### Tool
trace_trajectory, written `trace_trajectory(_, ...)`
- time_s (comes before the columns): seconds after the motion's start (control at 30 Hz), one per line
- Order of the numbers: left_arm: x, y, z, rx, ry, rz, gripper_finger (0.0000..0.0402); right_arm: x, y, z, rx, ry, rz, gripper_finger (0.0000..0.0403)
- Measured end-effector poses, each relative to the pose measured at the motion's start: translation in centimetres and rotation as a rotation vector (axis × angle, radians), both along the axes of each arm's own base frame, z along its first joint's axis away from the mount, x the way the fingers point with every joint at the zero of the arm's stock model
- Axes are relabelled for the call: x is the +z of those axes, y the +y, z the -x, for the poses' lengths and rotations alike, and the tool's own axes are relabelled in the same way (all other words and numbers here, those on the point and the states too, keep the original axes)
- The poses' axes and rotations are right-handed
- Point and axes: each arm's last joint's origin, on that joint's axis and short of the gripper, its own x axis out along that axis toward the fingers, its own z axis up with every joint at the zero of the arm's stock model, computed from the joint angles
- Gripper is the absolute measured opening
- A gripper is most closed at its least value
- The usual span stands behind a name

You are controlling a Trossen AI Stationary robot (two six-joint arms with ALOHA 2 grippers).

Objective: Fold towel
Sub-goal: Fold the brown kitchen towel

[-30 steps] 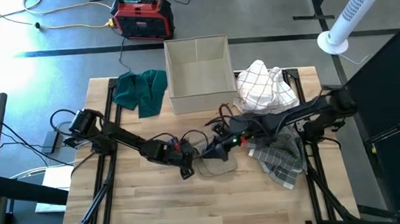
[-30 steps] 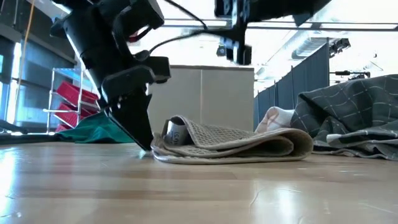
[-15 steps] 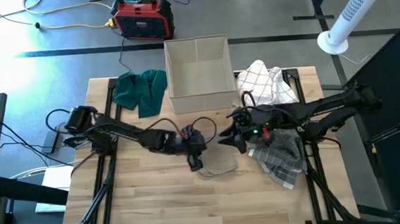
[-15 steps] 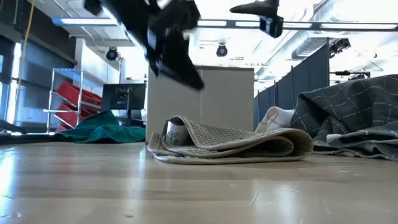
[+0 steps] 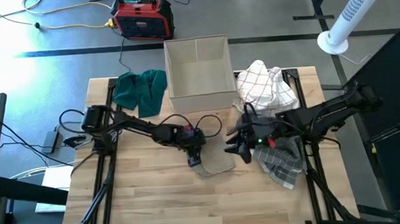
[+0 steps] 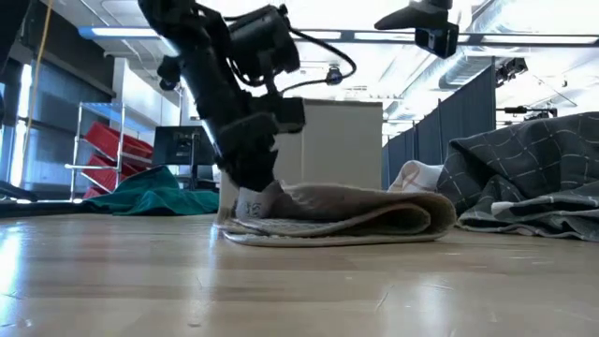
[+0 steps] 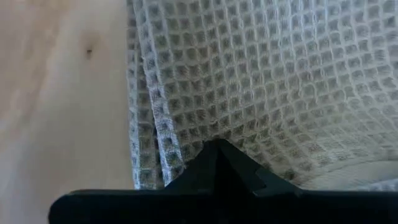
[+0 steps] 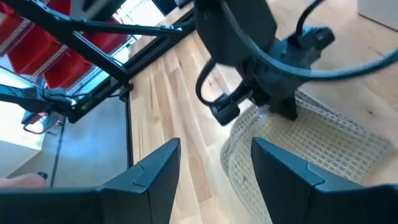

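Note:
A beige waffle-weave towel lies folded in several layers at the middle of the table, its bottom layer flat on the wood. My left gripper is shut and set down on the towel's left end. My right gripper hangs open above the table just right of the towel, high in the low view, holding nothing. Its wrist view looks past its spread fingers at the left gripper and the towel. My left gripper presses its shut fingertips down on the top layer of the folded towel, at its left end close to the layered edge. The fingers come from above, slanting down from the table's left. The towel lies flat on the table under them.
An open beige box stands at the far middle. A green cloth lies far left, a white checked cloth far right, and a grey checked cloth lies right of the towel. Bare wood lies along the near edge.
My left gripper has risen from the table at the towel's left, gone toward the right, and come down on the towel's left end, flattening the raised roll there. My right gripper has drawn back toward the table's right edge, off the towel.

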Motion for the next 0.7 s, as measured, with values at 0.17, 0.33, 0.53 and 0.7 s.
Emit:
trace_trajectory(0.17, 3.4, 0.1, 0.3, 0.022, -0.098, -0.015, 0.0, 0.0, 0.4, 0.2, 0.018, 0.005, 0.004, 0.0183)
trace_trajectory(0.33, 7.3, -0.9, 0.1, 0.055, -0.278, 0.031, 0.0, 0.7, 0.7, 1.1, 0.042, -0.006, 0.006, 0.0183)
trace_trajectory(0.53, 6.0, -3.3, -1.4, 0.02, -0.397, 0.123, 0.0, 2.6, 0.5, 3.8, 0.029, -0.042, 0.03, 0.0183)
trace_trajectory(0.7, 2.3, -3.7, -2.0, 0.05, -0.289, 0.132, 0.0, 4.0, 0.1, 6.1, -0.02, -0.092, 0.068, 0.0183)
